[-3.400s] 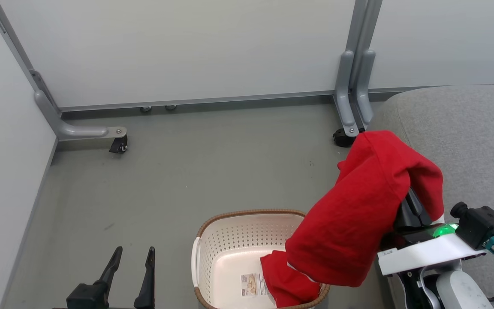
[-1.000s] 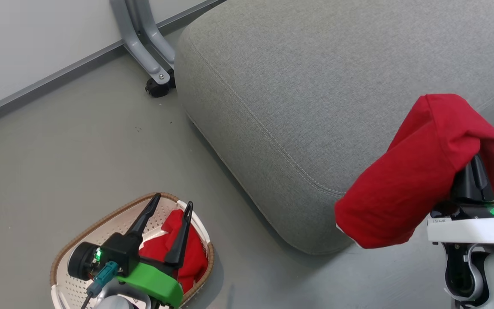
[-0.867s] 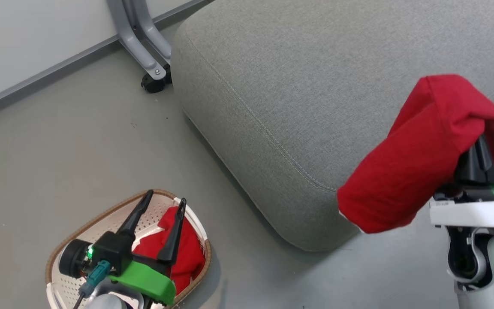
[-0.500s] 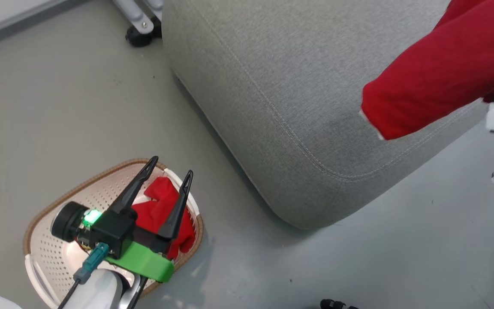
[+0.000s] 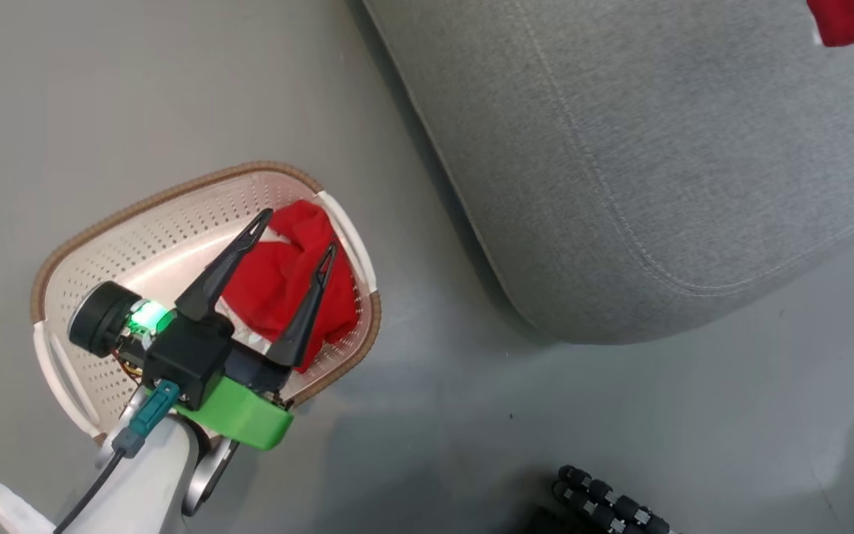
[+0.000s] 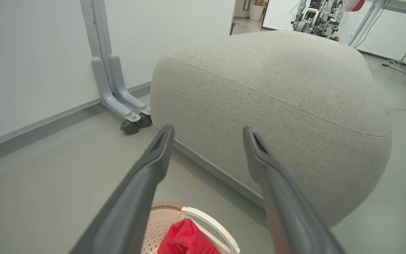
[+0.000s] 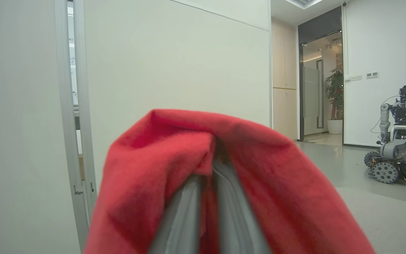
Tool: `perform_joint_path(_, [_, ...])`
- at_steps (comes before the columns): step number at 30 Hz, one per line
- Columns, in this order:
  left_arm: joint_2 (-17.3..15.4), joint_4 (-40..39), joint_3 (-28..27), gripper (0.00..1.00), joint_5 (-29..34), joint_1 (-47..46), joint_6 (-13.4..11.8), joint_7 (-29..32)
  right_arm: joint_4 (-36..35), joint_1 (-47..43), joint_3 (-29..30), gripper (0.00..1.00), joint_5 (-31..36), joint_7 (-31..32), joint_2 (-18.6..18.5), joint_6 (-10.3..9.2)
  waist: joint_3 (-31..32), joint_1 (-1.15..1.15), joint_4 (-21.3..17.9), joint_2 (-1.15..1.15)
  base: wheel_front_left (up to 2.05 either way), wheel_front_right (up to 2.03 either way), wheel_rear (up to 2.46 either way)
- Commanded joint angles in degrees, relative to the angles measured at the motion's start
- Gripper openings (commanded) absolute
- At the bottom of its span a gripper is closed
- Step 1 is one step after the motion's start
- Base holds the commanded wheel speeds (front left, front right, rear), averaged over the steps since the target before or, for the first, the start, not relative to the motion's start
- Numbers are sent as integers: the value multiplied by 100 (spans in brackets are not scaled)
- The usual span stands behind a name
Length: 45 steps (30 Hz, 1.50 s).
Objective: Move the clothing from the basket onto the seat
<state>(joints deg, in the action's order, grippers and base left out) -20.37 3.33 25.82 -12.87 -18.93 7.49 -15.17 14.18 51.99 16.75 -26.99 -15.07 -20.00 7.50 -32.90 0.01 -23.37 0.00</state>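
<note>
1. The right gripper point(image 7: 208, 183) is clenched on one red garment point(image 7: 277, 183). Its two fingers lie almost together, and the cloth folds over their tips and hangs down both sides.
2. In the head view that held garment point(image 5: 853, 18) shows as a red corner at 2 o'clock, over the seat point(image 5: 657, 148). I cannot tell whether it hangs clear of the grey fabric or touches it.
3. This is the relation that matters: the held cloth lies on the seat's side, well apart from the basket point(image 5: 123, 252), so the right arm is the nearer one for setting it down. I judge that what remains is a lowering and an opening of the fingers.
4. The left gripper point(image 5: 299, 230) is spread wide and grasps nothing. Its fingers point toward 1 o'clock above the basket.
5. The second garment point(image 5: 286, 274) lies bunched in the basket's 3 o'clock end, and shows between the left fingers in the head view. In the left wrist view it sits at 6 o'clock, below the fingers, with the seat point(image 6: 277, 81) at 12 o'clock ahead.
6. From the basket the seat lies toward 2 o'clock across bare floor. The left arm is nearer the second garment.
</note>
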Motion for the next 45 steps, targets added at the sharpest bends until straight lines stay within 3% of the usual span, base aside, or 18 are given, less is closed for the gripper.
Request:
perform_joint_path(1, [-49,-22,59,100,71,-162,-1,3,231,114,97,0,28,-15,-108,-4,-552,-1,565,0,0,0,0])
perform_joint_path(8, [61,-71,-6,100,45,-370,-1,3,1296,510,114,0,204,-15,-462,-3,-940,-1,1020,0,0,0,0])
perform_joint_path(12, [92,-75,-32,100,73,-358,-1,4,1856,583,67,0,77,-15,-472,-3,-1056,-1,1162,0,0,0,0])
perform_joint_path(27, [109,45,-29,100,111,-335,-1,3,3365,373,-1120,0,-245,-15,-371,-3,-932,-1,1085,0,0,0,0])
perform_joint_path(28, [113,58,-26,100,110,-327,-1,3,3358,364,-1150,28,-290,-15,-377,-3,-906,-1,1073,0,0,0,0])
perform_joint_path(29, [121,74,-28,100,105,-314,-1,4,3345,337,-1209,100,-343,-15,-353,-3,-863,-1,1056,0,0,0,0])
perform_joint_path(38, [298,181,2,100,33,-159,-1,4,3225,-57,-1573,100,-648,-15,-533,-3,-237,-1,963,0,0,0,0])
perform_joint_path(45, [590,288,-92,100,-30,64,-1,3,2655,-659,-1914,100,-774,-16,-702,-3,577,-1,880,0,0,0,0])
